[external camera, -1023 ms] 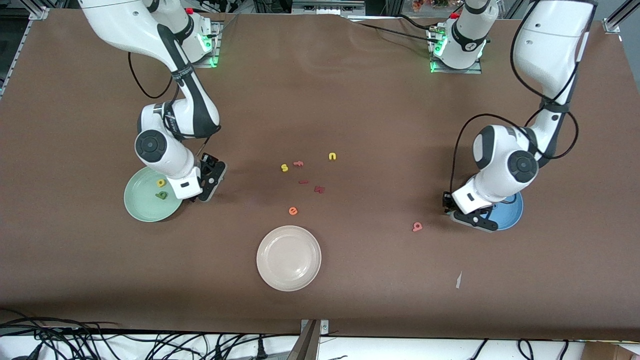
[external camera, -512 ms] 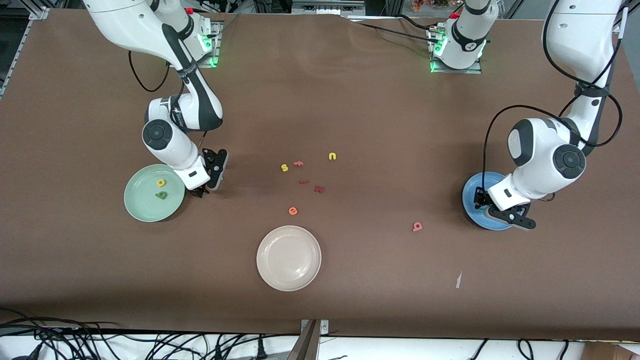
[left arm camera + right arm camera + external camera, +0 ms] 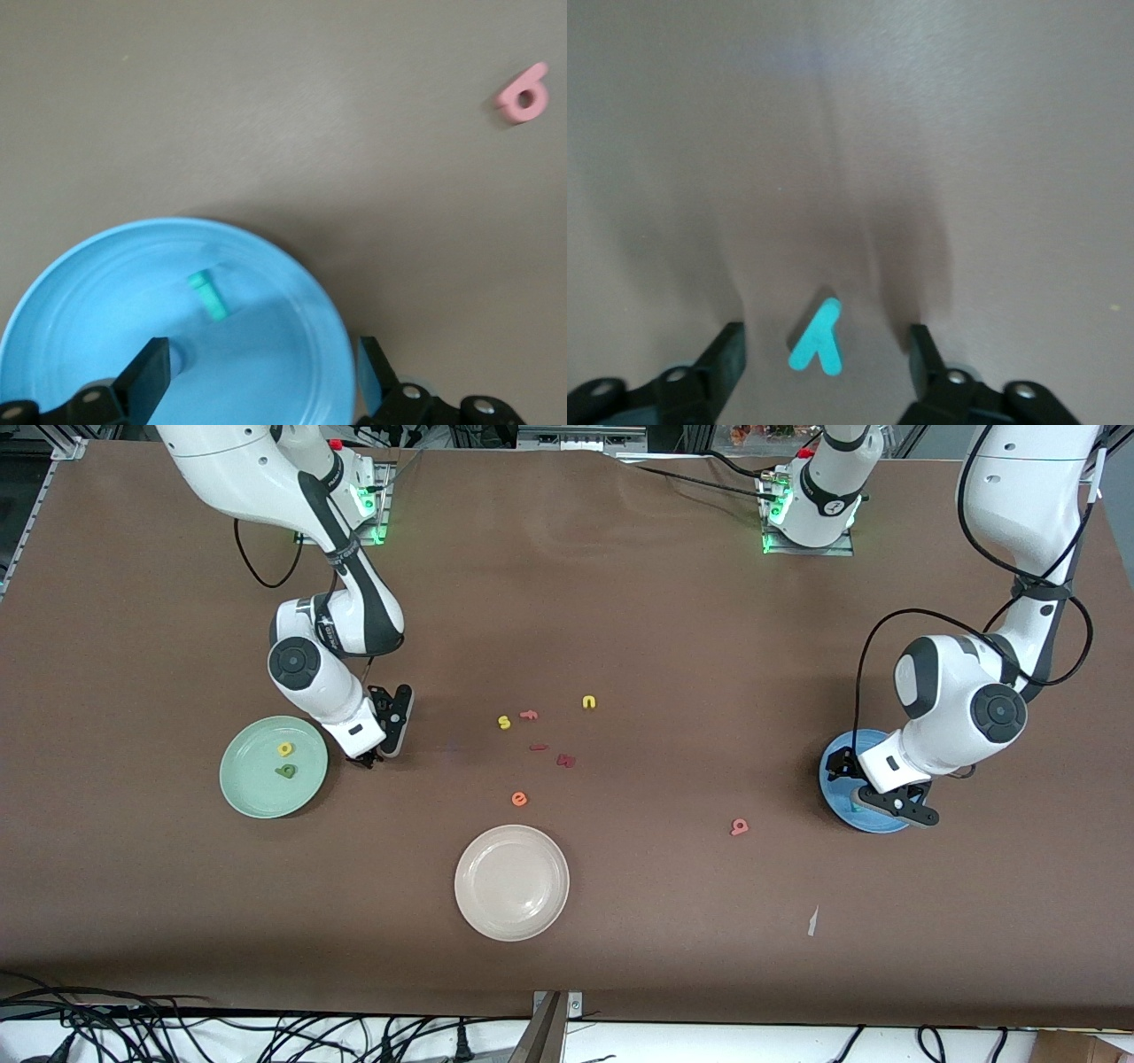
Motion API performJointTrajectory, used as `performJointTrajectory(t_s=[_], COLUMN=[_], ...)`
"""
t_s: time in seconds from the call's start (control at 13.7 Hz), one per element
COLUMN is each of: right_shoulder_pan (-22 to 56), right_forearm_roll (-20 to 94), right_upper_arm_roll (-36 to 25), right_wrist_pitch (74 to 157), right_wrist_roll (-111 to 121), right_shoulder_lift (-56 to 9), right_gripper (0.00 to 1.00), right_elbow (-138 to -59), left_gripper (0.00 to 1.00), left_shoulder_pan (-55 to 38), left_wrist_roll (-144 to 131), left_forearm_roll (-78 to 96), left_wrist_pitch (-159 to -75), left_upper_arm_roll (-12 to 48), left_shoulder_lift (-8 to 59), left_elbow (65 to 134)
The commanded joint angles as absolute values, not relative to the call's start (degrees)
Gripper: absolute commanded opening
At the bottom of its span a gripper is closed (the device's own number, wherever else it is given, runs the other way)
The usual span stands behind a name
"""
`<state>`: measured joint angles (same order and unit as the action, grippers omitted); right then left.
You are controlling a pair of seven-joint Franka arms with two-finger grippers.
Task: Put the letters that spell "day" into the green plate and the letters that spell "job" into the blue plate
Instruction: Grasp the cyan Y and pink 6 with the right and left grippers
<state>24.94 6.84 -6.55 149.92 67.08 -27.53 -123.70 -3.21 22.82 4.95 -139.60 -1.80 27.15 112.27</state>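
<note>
The green plate [image 3: 257, 797] holds the yellow "a" [image 3: 284, 750] and the dark green letter [image 3: 286, 771]. Beside it, toward the table's middle, my right gripper [image 3: 376, 755] [image 3: 824, 354] is open and low over the table. The teal "y" [image 3: 818, 339] lies flat between its fingers, touching neither. My left gripper [image 3: 873, 790] [image 3: 261, 376] is open over the blue plate [image 3: 837, 755] [image 3: 80, 301]. A teal letter [image 3: 208, 295] lies in that plate. The salmon-pink letter [image 3: 739, 826] [image 3: 523, 94] lies on the table beside the blue plate, toward the middle.
A cream-white plate [image 3: 512, 882] sits nearer the camera at mid-table. Loose letters lie in the middle: yellow "s" [image 3: 503, 723], pink "f" [image 3: 529, 714], yellow "n" [image 3: 588, 702], orange "e" [image 3: 519, 799], and two dark red pieces [image 3: 566, 760]. A white scrap [image 3: 811, 921] lies nearer the camera.
My left gripper moved over the blue plate and opened, and the teal letter now lies in the plate. My right gripper shifted off the green plate's edge toward the middle.
</note>
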Motion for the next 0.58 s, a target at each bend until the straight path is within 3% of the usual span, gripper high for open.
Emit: performJointTrajectory(t_s=[0.0, 0.07, 0.15, 0.51], right_shoulder_pan=[24.9, 24.9, 25.0, 25.2], right_forearm_roll=[6.5, 6.5, 6.5, 6.5], right_upper_arm_roll=[-6.4, -6.4, -6.4, -6.3], right_wrist_pitch=[151.3, 151.3, 151.3, 151.3], right_wrist_roll=[68.9, 70.8, 71.6, 71.4], right_shoulder_lift=[-27.5, -27.5, -27.5, -27.6], right_gripper=[0.64, 0.42, 0.29, 0.00], right_elbow=[-124.5, -124.5, -124.5, -124.5], left_gripper=[0.94, 0.94, 0.94, 0.94], left_shoulder_pan=[-9.3, -11.2, -13.1, -20.6], left_wrist_roll=[20.5, 18.7, 18.1, 16.6], left_forearm_roll=[5.9, 6.4, 6.9, 14.7], left_wrist_pitch=[-139.7, -139.7, -139.7, -139.7], left_upper_arm_roll=[-3.1, -3.7, -4.2, -7.9], left_shoulder_lift=[28.2, 29.4, 30.7, 37.6], left_elbow=[109.7, 108.0, 106.2, 97.6])
